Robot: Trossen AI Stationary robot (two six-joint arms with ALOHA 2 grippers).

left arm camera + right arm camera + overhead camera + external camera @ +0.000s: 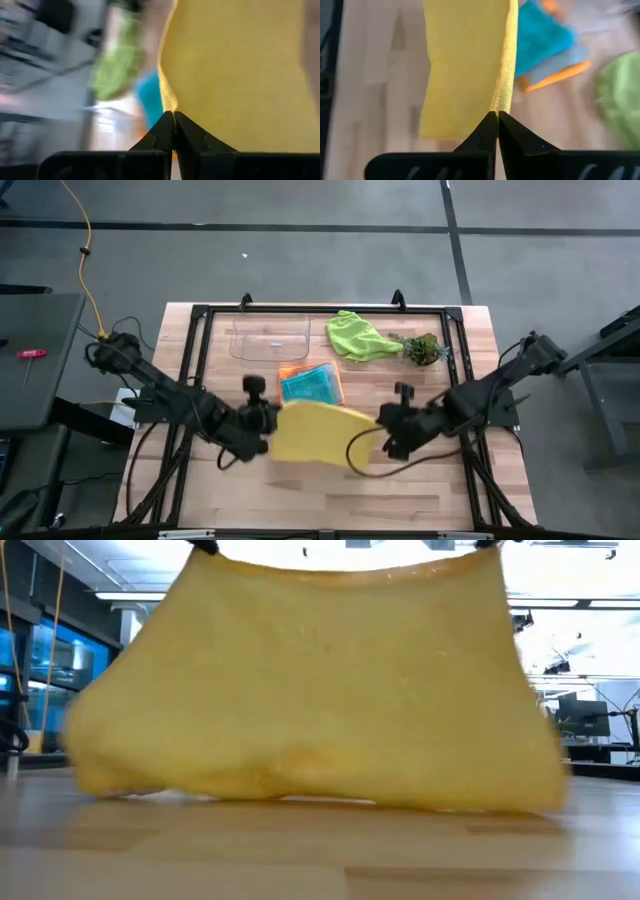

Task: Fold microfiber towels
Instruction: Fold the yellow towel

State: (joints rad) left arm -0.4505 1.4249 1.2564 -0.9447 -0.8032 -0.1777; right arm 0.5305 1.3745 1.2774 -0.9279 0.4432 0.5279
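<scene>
A yellow towel point(315, 435) is held up at mid-table between my two grippers. My left gripper point(272, 418) is shut on its left end and my right gripper point(385, 425) is shut on its right end. In the low view the towel point(320, 690) hangs as a wide sheet, with its lower edge point(300, 795) on the table. Behind it, a folded teal towel point(308, 383) lies on a folded orange one point(288, 372). A crumpled lime green towel point(358, 337) lies on the table farther back. My left gripper pinches the yellow towel's edge point(169, 102) between its two shut fingers, at the towel's upper left corner. The towel hangs below it, and its lower edge is on the table. My right gripper pinches the towel's hemmed edge point(502, 102) between its two shut fingers, at the upper right corner. The top edge point(340, 575) sags a little between the two holds.
A clear plastic tray point(270, 338) stands at the back left. A small leafy plant sprig point(424, 348) lies at the back right, beside the lime towel. A black frame point(200, 315) runs round the work area. Bare wood shows in front of the yellow towel.
</scene>
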